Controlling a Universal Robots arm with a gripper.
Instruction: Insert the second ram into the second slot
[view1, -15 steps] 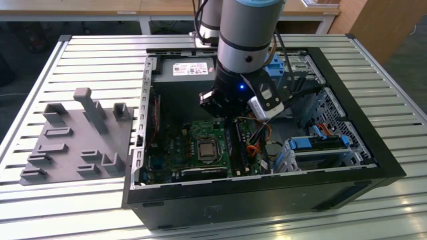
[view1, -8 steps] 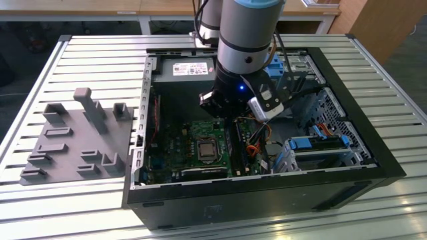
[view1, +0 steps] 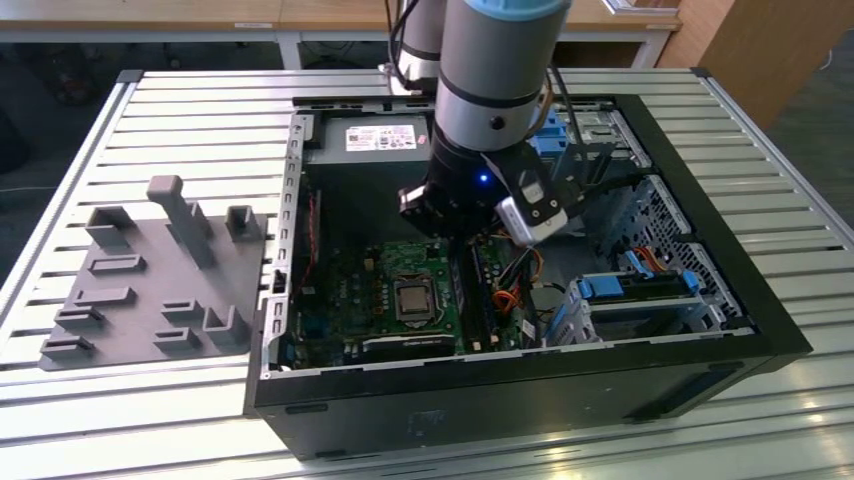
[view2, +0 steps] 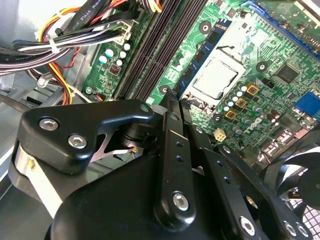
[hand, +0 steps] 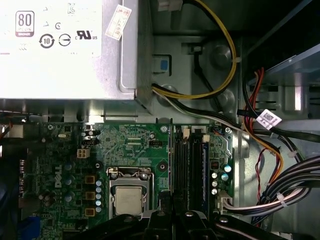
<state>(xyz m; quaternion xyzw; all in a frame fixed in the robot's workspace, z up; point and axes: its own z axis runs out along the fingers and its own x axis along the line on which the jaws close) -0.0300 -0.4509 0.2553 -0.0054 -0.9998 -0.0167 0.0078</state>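
My gripper (view1: 455, 232) hangs inside the open computer case (view1: 747, 330), over the green motherboard (view1: 354, 300). Its fingers (view2: 170, 145) are shut on the second ram (view2: 200, 55), a thin blue strip with dark chips that runs forward from the fingertips. The strip lies parallel to the row of dark memory slots (view2: 160, 45), just to the processor's side of them in the second wrist view. In the first wrist view the gripper (hand: 173, 216) sits at the near end of the slots (hand: 182, 170). Another blue ram (hand: 205, 170) stands seated in the slot farthest from the processor.
The processor socket (hand: 127, 200) lies beside the slots. Cable bundles (hand: 280, 190) crowd their other side, and the power supply (hand: 60, 45) sits beyond the board. Blue drive-bay clips (view1: 627, 285) are at the exterior view's right; a grey fixture (view1: 147, 280) lies left of the case.
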